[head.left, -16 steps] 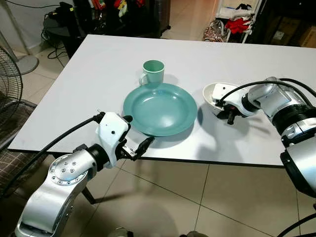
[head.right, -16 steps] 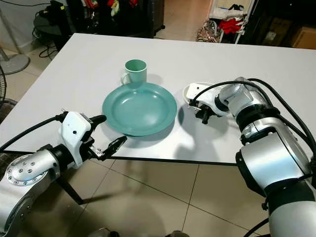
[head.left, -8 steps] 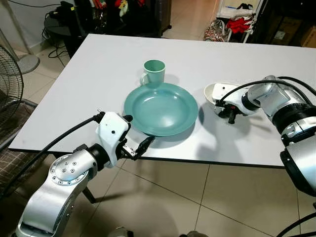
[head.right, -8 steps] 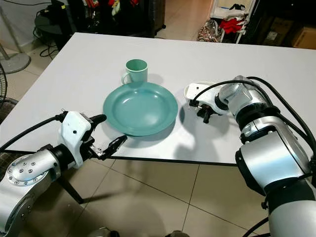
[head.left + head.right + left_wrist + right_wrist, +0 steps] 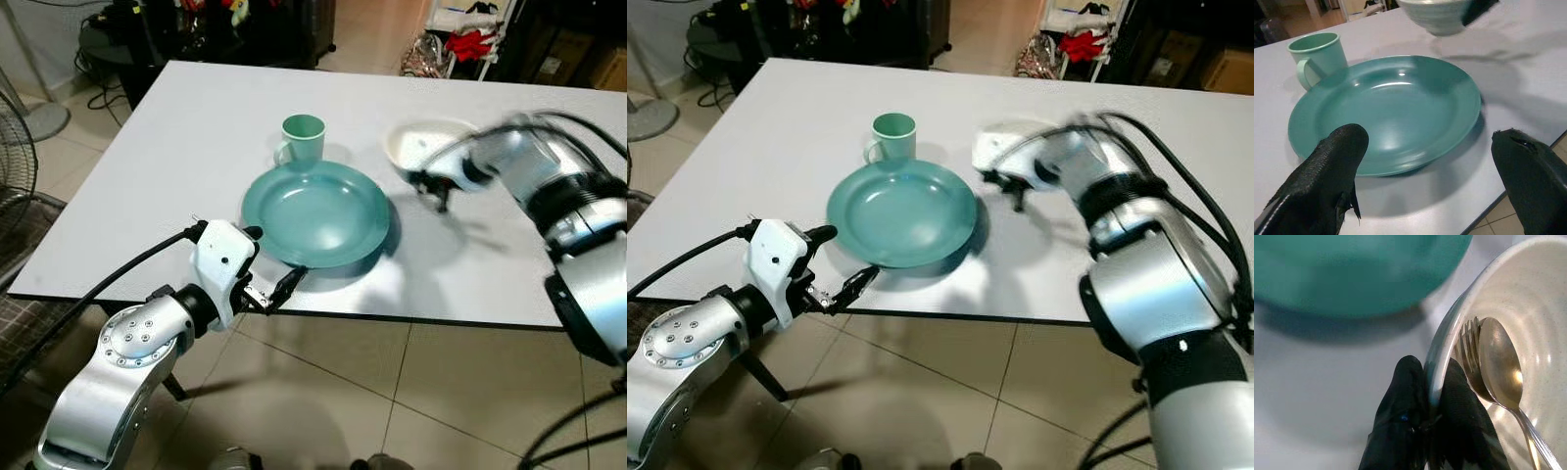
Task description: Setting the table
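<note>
A teal plate [image 5: 315, 213] lies near the front edge of the white table [image 5: 167, 166], and a teal mug [image 5: 302, 139] stands just behind it. To the plate's right, my right gripper [image 5: 1431, 377] is shut on the rim of a white bowl [image 5: 426, 145]. The bowl hangs blurred above the table and casts a shadow below. A fork and a spoon [image 5: 1498, 367] lie inside it. My left gripper [image 5: 272, 262] stands open at the table's front edge, its fingers [image 5: 1327, 171] spread either side of the plate's near rim without touching it.
A standing fan [image 5: 15, 186] is beside the table's left end. Dark furniture and clutter [image 5: 196, 29] stand behind the table's far edge. Tiled floor [image 5: 392, 392] lies below the front edge. Bare tabletop stretches left of the plate and behind the mug.
My right gripper has lifted the white bowl off the table and carried it toward the far side, closer to the mug. The left arm has not moved.
</note>
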You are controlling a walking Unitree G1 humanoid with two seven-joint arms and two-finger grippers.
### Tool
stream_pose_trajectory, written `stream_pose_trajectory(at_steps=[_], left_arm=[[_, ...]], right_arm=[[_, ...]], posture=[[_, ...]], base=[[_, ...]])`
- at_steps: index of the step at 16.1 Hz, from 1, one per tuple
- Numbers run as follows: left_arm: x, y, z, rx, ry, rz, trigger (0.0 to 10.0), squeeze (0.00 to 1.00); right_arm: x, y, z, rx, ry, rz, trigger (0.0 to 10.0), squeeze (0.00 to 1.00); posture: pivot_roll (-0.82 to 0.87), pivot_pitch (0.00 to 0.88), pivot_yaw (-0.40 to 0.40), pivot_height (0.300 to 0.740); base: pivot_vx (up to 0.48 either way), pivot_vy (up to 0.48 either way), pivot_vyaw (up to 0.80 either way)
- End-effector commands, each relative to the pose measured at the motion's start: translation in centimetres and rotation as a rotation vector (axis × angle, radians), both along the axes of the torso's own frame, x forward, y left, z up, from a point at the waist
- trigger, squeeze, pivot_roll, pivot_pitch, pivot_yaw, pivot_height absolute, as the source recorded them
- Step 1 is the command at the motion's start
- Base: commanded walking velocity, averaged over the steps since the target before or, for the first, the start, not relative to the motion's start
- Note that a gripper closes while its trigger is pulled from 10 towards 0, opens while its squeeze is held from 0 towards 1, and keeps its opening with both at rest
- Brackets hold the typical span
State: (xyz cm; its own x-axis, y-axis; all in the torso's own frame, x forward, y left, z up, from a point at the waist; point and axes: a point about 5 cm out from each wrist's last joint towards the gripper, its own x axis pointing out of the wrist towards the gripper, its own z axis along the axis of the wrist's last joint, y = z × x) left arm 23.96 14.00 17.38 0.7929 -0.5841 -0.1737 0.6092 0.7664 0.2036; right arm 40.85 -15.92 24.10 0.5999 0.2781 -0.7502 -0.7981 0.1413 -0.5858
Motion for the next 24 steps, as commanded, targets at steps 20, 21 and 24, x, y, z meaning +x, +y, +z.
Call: stream_pose_trajectory(at_steps=[20, 21, 24], left_arm=[[-0.9, 1.0, 0.5, 0.026, -0.016, 0.045, 10.0, 0.0], [-0.9, 1.0, 0.5, 0.026, -0.016, 0.046, 10.0, 0.0], [-1.0, 0.9, 0.6, 0.024, -0.016, 0.05, 10.0, 0.0]], right_arm=[[-1.9, 11.4, -4.7, 0.02, 0.026, 0.335, 0.0, 0.0], [-2.0, 11.6, -4.9, 0.019, 0.026, 0.339, 0.0, 0.0], [-2.1, 12.1, -5.5, 0.013, -0.004, 0.335, 10.0, 0.0]], posture=[[0.02, 0.081, -0.091, 0.74], [0.02, 0.083, -0.095, 0.74], [0.03, 0.086, -0.102, 0.74]], base=[[0.0, 0.0, 0.0], [0.0, 0.0, 0.0], [0.0, 0.0, 0.0]])
